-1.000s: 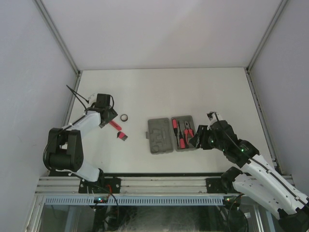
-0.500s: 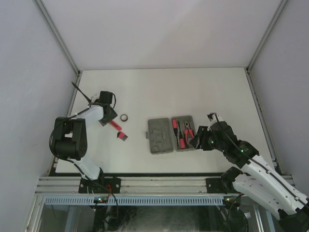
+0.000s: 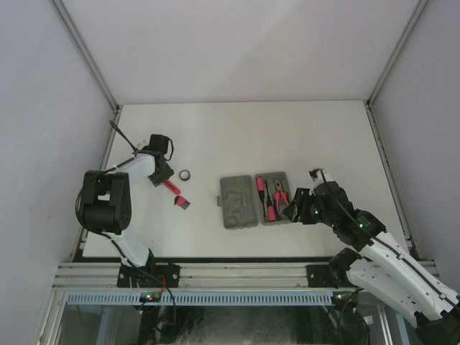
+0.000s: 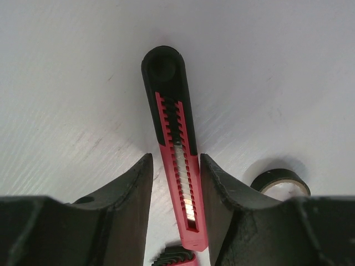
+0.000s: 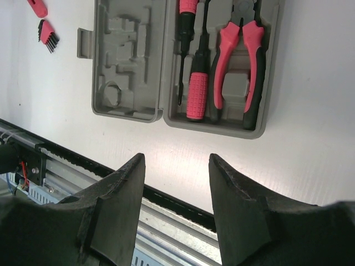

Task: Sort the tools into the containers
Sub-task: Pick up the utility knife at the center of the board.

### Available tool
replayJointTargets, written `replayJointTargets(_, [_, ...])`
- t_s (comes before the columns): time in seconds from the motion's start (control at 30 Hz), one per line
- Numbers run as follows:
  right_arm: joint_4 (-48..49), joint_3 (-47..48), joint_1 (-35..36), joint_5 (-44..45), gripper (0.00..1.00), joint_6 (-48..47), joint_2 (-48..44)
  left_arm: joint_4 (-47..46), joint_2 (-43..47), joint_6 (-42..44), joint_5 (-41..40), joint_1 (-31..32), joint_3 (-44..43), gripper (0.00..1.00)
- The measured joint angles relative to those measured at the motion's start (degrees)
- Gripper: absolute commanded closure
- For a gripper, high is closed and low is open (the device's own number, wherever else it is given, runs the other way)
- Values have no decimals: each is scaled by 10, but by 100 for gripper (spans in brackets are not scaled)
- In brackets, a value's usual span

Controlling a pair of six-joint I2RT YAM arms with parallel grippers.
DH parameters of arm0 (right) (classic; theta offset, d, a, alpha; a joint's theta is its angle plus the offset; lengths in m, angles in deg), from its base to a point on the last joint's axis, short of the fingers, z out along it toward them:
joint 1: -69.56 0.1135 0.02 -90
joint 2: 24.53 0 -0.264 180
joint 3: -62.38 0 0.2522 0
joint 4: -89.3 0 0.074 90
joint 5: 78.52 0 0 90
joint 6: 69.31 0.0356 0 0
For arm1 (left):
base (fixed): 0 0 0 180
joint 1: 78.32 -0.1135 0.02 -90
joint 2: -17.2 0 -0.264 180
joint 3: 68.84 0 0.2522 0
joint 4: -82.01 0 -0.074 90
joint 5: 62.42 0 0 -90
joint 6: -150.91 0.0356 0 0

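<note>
You are at the pick of the red-and-black cutter (image 4: 172,111): the left gripper (image 4: 176,160) straddles it, jaws apart and not yet pinching (the right gripper (image 5: 176,166) is apart too, empty), so next I think you must pinch it and carry it to the trays (image 5: 127,114).

Table (image 4: 72,83): white, matt, with fine diagonal streaks in the finish.

Knife (image 4: 176,160): smooth black and red plastic body with a toothed slot. The strip inside the slot is bright, reflective metal.

Ring (image 4: 280,180): dark, with a slight sheen on its edge. Its material cannot be told.

Trays (image 5: 127,61): grey moulded plastic, matt, with smooth recesses.

Pliers (image 5: 256,50): smooth pink-red and black grips and dull dark metal jaws.

Screwdriver (image 5: 197,94): ribbed red handle and thin black shaft.

Fingers (image 4: 125,205) of the left gripper (image 4: 176,163) and right gripper (image 5: 176,158): black, matt, faintly grainy plastic.

Rail (image 5: 166,233): ridged, silvery metal.
</note>
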Motion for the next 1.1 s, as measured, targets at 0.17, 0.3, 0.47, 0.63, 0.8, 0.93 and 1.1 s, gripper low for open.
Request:
replayJointTargets(0.17, [0,0,0,0,51,0,0,10,-4,5,1,0,-6,72])
replayJointTargets(0.3, [0,0,0,0,51,0,0,10,-4,10,2,0,-7,78])
replayJointTargets(0.47, [0,0,0,2,51,1,-6,9,-3,14,5,0,-7,79])
replayJointTargets(0.63, [0,0,0,2,51,1,-8,9,24,16,7,0,-4,79])
replayJointTargets(0.8, [0,0,0,3,51,3,-8,-3,75,20,13,3,4,77])
replayJointTargets(0.93, [-1,0,0,5,51,5,-9,-10,108,26,17,24,28,76])
replayJointTargets(1.1, [-1,0,1,8,51,5,-9,-21,126,55,41,98,55,76])
